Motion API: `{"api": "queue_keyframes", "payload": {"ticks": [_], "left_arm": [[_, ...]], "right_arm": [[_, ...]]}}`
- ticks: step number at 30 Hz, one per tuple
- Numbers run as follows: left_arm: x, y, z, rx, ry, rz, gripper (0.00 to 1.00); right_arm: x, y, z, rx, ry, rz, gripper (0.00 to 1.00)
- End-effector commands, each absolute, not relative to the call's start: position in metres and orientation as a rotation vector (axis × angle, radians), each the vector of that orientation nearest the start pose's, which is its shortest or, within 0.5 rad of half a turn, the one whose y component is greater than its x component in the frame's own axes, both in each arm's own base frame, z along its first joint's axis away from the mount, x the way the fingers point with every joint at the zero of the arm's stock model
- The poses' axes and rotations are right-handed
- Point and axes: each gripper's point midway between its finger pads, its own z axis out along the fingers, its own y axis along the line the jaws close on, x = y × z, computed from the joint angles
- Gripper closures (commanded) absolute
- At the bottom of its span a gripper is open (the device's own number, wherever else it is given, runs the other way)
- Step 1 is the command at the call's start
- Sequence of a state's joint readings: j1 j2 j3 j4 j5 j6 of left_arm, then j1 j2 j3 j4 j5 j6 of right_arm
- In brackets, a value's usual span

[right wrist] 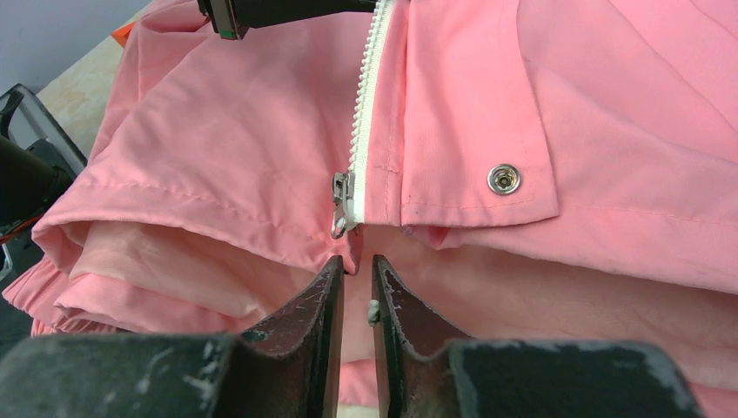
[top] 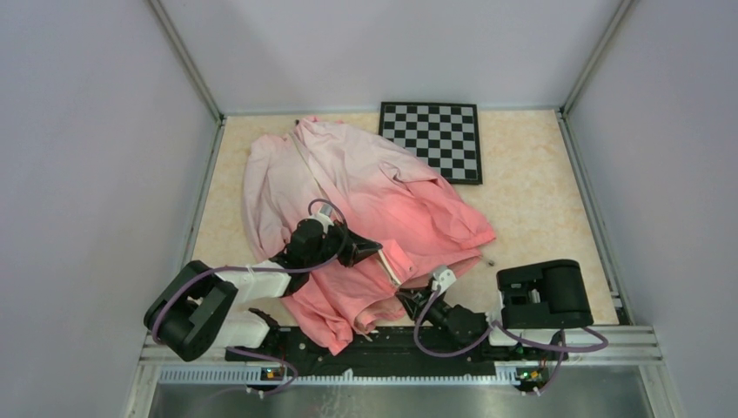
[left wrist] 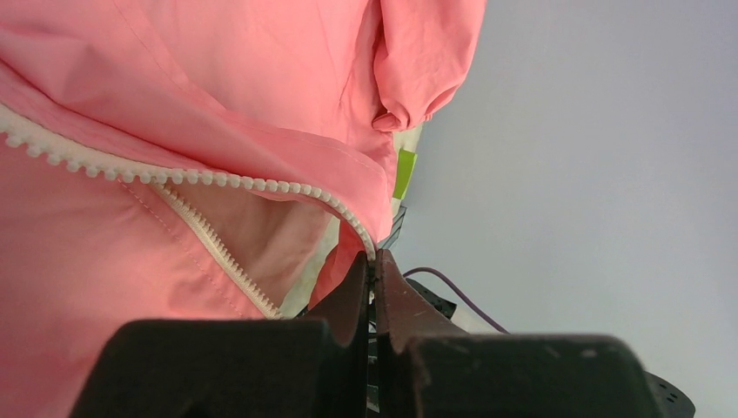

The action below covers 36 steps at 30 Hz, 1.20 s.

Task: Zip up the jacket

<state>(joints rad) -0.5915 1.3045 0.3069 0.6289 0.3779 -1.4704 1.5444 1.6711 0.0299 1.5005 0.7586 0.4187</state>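
Note:
The pink jacket [top: 365, 183] lies crumpled on the table, pale at the collar and coral at the hem. My left gripper [top: 372, 251] is shut on the white zipper edge [left wrist: 218, 178] near the hem and holds it lifted; in the left wrist view the toothed tape runs into the closed tips [left wrist: 374, 261]. My right gripper [top: 407, 300] sits just below the hem. Its fingers [right wrist: 357, 266] stand a narrow gap apart right under the metal zipper slider [right wrist: 342, 205], with a corner of pink fabric hanging between the tips. The zipper [right wrist: 365, 104] is open above the slider.
A black-and-white chessboard [top: 435, 139] lies at the back right, its corner under the jacket. A silver snap button [right wrist: 504, 179] sits on the flap right of the zipper. Grey walls enclose the table on three sides.

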Motion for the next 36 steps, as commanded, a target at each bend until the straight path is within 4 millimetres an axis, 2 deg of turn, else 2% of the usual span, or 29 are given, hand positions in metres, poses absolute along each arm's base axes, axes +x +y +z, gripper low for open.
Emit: {"api": "queue_keyframes", "payload": {"ticks": [1, 6, 11, 20, 29, 36], "left_arm": [[0.229, -0.277, 0.13, -0.65, 2.162, -1.645, 1.0], [0.23, -0.278, 0.132, -0.643, 2.154, -1.65, 1.0], [0.229, -0.278, 0.133, -0.643, 2.154, -1.653, 1.0], [0.229, -0.277, 0.133, -0.645, 2.152, -1.651, 1.0], [0.229, -0.278, 0.133, -0.644, 2.152, -1.655, 1.0], [0.229, -0.278, 0.133, -0.647, 2.149, -1.659, 1.0]], "right_arm": [[0.111, 0.308, 0.119, -0.255, 1.547, 1.032, 0.82], [0.115, 0.307, 0.115, -0.236, 1.557, 1.012, 0.82], [0.114, 0.317, 0.115, -0.254, 1.552, 1.01, 0.84], [0.117, 0.321, 0.106, -0.25, 1.569, 0.974, 0.84], [0.123, 0.32, 0.096, -0.224, 1.59, 0.931, 0.77], [0.122, 0.326, 0.097, -0.244, 1.581, 0.932, 0.88]]}}
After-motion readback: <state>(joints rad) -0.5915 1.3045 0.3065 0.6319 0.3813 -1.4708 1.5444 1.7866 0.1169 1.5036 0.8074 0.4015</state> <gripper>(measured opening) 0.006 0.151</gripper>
